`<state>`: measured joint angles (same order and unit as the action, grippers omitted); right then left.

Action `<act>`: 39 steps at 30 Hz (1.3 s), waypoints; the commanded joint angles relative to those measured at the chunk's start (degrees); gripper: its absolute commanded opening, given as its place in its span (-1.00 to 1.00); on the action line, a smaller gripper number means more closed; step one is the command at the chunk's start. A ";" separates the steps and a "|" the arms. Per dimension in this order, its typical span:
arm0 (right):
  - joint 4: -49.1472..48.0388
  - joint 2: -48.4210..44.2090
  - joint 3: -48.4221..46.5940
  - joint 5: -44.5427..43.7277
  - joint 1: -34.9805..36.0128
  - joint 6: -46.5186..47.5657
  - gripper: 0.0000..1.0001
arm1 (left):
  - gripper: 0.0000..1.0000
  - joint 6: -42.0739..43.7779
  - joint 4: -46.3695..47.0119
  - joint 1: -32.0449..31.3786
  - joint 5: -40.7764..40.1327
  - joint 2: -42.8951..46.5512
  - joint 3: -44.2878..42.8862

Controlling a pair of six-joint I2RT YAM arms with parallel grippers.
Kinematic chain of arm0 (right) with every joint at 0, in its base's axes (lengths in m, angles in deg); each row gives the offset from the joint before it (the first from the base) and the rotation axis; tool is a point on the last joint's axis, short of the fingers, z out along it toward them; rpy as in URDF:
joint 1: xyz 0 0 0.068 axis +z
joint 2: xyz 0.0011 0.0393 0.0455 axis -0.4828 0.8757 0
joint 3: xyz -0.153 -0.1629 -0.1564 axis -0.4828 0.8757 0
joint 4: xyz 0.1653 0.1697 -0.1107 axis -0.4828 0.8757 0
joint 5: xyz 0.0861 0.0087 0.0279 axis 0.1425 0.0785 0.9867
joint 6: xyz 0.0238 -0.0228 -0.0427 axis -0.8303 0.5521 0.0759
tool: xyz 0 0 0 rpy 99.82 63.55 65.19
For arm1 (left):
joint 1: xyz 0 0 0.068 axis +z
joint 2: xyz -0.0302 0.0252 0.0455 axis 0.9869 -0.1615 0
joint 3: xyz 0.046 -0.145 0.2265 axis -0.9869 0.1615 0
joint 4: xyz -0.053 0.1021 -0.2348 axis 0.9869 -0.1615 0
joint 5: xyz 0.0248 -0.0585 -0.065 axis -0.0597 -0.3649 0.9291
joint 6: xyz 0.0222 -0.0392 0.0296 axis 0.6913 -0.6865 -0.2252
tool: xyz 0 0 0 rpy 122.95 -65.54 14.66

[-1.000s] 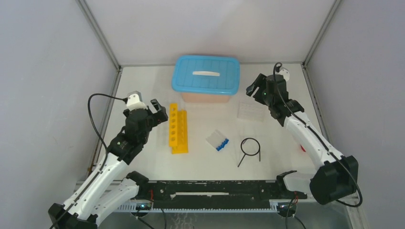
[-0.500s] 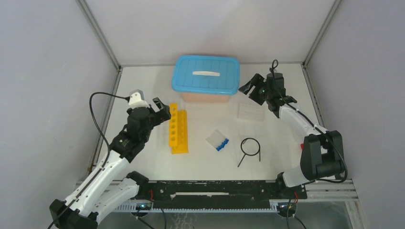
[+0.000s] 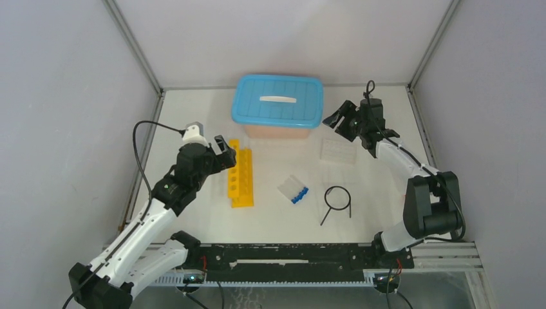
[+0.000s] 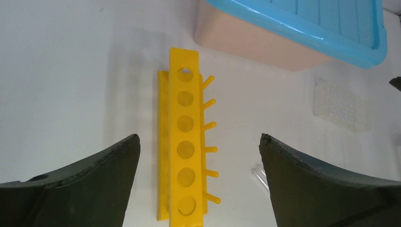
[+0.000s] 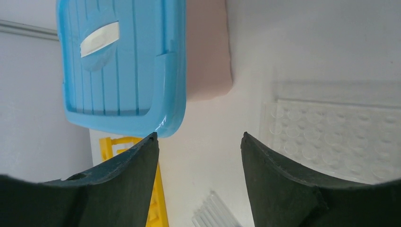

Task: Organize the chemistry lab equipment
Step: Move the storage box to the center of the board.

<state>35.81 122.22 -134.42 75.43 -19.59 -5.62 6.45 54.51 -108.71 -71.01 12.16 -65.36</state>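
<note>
The yellow rack (image 3: 241, 174) with round holes lies on the white table, also in the left wrist view (image 4: 185, 142). My left gripper (image 3: 221, 149) is open and empty, above the rack's far left end. Several clear blue-capped tubes (image 3: 293, 189) lie bundled mid-table. The small clear tray (image 3: 339, 151) sits right of centre, also in the right wrist view (image 5: 331, 137). The black wire ring (image 3: 337, 199) with handle lies near the front. My right gripper (image 3: 339, 119) is open and empty, beside the bin's right end, above the table.
A pink bin with a blue lid (image 3: 278, 103) stands at the back centre, also in the right wrist view (image 5: 123, 66). Grey walls close in the table on three sides. A black rail (image 3: 290, 257) runs along the near edge.
My left gripper has moved right, toward the yellow rack. My right arm folded back at first, its gripper shifting slightly left near the bin, then kept moving slowly.
</note>
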 commanded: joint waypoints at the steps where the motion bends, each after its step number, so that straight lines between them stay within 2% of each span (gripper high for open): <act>1: -7.90 1.89 -0.03 4.32 -1.31 -1.94 0.42 | 0.99 0.43 2.65 -0.38 4.37 -2.73 -0.40; 15: -16.63 10.78 -4.16 13.19 -2.75 -7.29 0.32 | 0.99 0.05 3.86 -0.38 4.43 -8.12 0.09; 22: -19.24 10.10 -4.61 14.46 -3.19 -8.45 0.32 | 1.00 -0.23 4.09 -0.40 3.52 -7.86 0.14; 39: -25.10 19.94 -8.87 20.07 -1.87 -13.21 0.30 | 0.99 -2.11 4.30 -0.38 2.02 -8.08 0.51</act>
<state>16.18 141.63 -141.13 93.15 -21.99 -16.82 5.31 56.61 -108.76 -67.75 3.88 -65.34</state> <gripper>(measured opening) 0.654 0.996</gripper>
